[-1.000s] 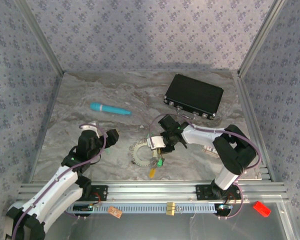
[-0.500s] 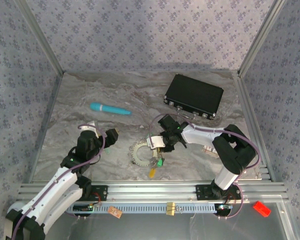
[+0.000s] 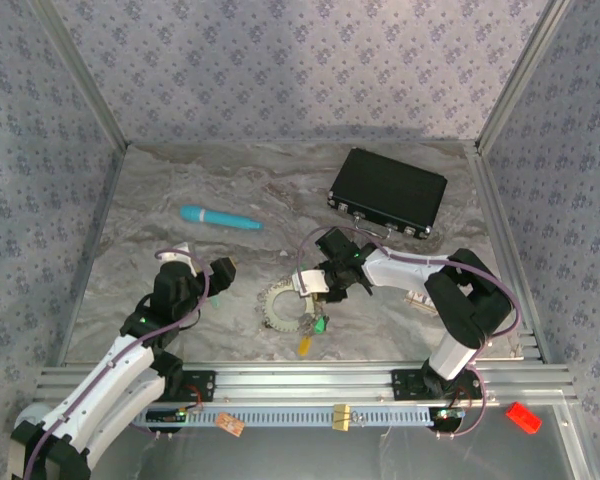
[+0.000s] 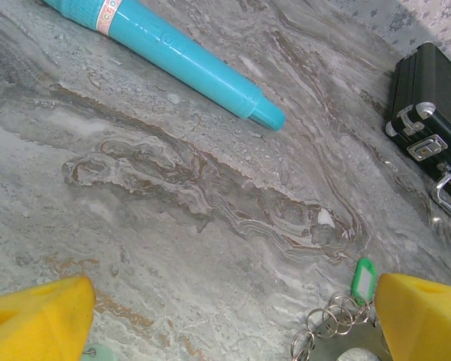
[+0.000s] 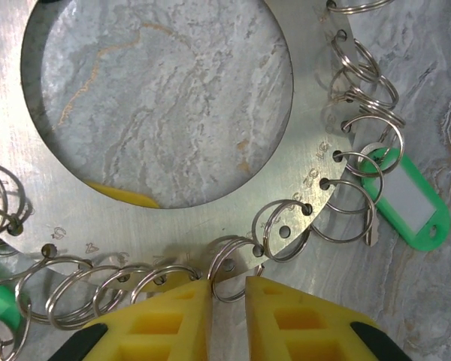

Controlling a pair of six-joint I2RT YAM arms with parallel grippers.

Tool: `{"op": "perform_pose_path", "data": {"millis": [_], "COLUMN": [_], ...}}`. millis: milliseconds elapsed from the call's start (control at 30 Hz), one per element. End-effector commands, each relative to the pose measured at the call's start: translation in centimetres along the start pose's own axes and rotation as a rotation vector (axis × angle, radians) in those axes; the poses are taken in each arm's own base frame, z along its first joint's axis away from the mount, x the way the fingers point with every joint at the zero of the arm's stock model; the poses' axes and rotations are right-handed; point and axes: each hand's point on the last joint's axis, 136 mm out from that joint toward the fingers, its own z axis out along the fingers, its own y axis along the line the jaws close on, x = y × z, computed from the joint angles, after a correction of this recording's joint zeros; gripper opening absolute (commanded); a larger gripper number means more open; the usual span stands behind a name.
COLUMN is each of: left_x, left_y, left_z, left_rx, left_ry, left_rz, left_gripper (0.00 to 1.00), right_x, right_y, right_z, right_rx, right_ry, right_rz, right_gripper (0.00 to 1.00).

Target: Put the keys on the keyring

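Observation:
The keyring (image 3: 283,306) is a flat silvery disc (image 5: 301,113) with a wide hole and small split rings (image 5: 361,128) all along its edge. It lies on the table between the arms. My right gripper (image 3: 313,285) (image 5: 227,301) has its yellow fingers (image 5: 301,320) nearly together on one split ring at the disc's rim. A green-headed key (image 5: 407,201) (image 3: 320,324) hangs on a ring at the right; a yellow one (image 3: 305,345) lies nearer. My left gripper (image 3: 223,271) (image 4: 229,335) stands open left of the keyring (image 4: 338,350), a green key (image 4: 363,280) by its right finger.
A long teal pen-like stick (image 3: 220,217) (image 4: 173,56) lies at the far left. A black case (image 3: 388,192) (image 4: 430,90) with metal latches sits at the far right. Patterned walls and metal rails close in the marbled table (image 3: 180,180).
Hardly anything. The right wrist has edged slightly sideways at the ring's rim; the keyring, the keys and the left arm stay where they were.

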Motion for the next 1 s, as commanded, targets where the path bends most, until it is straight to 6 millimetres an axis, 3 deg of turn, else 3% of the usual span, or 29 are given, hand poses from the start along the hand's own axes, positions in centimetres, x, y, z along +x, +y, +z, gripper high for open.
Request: {"op": "perform_pose_path", "data": {"millis": [0, 633, 733, 967], "left_x": [0.4, 0.4, 0.4, 0.2], "left_y": [0.3, 0.4, 0.4, 0.2], "left_z": [-0.1, -0.1, -0.1, -0.1], "left_rx": [-0.007, -0.01, -0.01, -0.002], "left_ry": [0.0, 0.001, 0.002, -0.007], "left_rz": [-0.007, -0.01, -0.011, -0.014], "left_gripper": [0.95, 0.95, 0.95, 0.95], "right_x": [-0.4, -0.4, 0.0, 1.4], "right_y": [-1.0, -4.3, -4.1, -1.5], "right_z": [-0.2, -0.9, -1.2, -1.5], "right_rx": [0.029, 0.121, 0.116, 0.076], "right_ry": [-0.011, -0.038, -0.029, 0.039], "right_rz": [0.02, 0.115, 0.115, 0.003], "right_gripper": [0.19, 0.16, 0.18, 0.36]}}
